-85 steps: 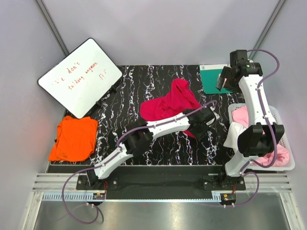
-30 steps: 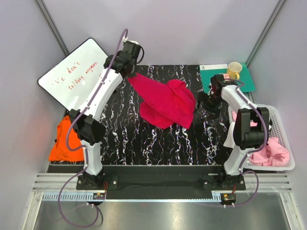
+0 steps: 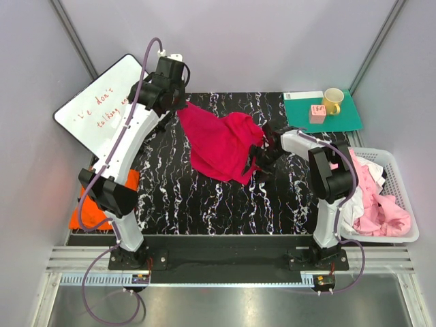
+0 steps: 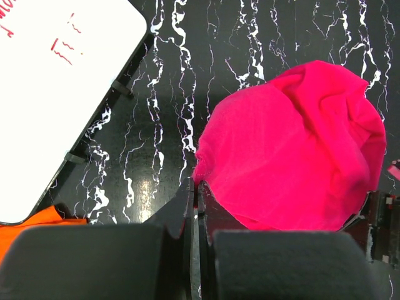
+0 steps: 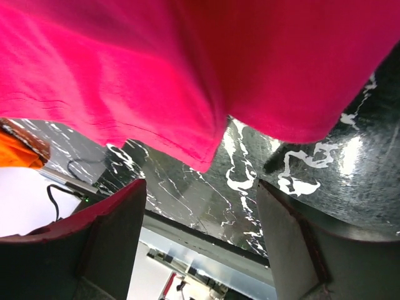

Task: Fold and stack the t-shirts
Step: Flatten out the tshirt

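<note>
The left hand (image 4: 197,187) pinches the magenta t-shirt (image 3: 221,143), and the right hand (image 5: 200,194), wide and empty, has reached its hem for spreading.

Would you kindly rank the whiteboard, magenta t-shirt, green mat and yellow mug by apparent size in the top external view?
1-2. whiteboard and magenta t-shirt: too alike to rank, and the board is partly hidden.
3. green mat
4. yellow mug
</note>
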Controlling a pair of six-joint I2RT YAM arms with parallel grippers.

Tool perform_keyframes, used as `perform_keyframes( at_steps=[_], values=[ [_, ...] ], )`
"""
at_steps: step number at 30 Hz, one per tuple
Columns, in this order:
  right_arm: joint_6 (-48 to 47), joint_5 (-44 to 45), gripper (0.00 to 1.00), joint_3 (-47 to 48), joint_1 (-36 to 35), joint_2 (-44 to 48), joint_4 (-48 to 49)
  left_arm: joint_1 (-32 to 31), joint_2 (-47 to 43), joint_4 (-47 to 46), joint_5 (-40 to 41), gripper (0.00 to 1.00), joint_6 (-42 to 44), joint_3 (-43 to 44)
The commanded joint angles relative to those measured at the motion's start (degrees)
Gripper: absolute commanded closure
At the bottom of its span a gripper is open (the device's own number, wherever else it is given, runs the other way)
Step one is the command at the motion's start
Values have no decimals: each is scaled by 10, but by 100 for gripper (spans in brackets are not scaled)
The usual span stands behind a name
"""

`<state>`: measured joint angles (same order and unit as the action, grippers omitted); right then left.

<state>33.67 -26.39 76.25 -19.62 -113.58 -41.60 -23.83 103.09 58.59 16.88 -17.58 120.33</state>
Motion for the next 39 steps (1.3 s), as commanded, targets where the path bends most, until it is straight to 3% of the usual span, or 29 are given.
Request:
perform_keyframes(
  at_steps=[1,9,12,16,19,23,26,28,31,39],
  values=[
    [28,11,26,-1,-29,-16,12,2,-29,-23,-10,100,5,0],
    [42,37,40,36,-82,-62,10,2,-36,-23,-10,100,11,1],
    [44,54,64,36,-88,-57,9,2,-43,-23,-11,100,11,-3],
    [45,93,68,35,-88,-44,3,2,-52,-22,-11,100,15,-13],
    [47,113,82,33,-89,-38,-2,2,-58,-22,-10,100,18,-22],
    [35,147,78,43,-88,-30,-50,2,-65,-22,-5,100,21,-33],
    [31,168,70,31,-88,-2,-63,2,-65,-23,-4,100,20,-41],
    [28,182,48,15,-89,20,-67,2,-66,-23,-6,100,19,-47],
    [32,205,32,-2,-88,40,-66,2,-69,-23,-10,100,18,-52],
    [27,181,36,31,-88,-49,-25,2,-75,-23,-12,100,25,-52]
  ],
)
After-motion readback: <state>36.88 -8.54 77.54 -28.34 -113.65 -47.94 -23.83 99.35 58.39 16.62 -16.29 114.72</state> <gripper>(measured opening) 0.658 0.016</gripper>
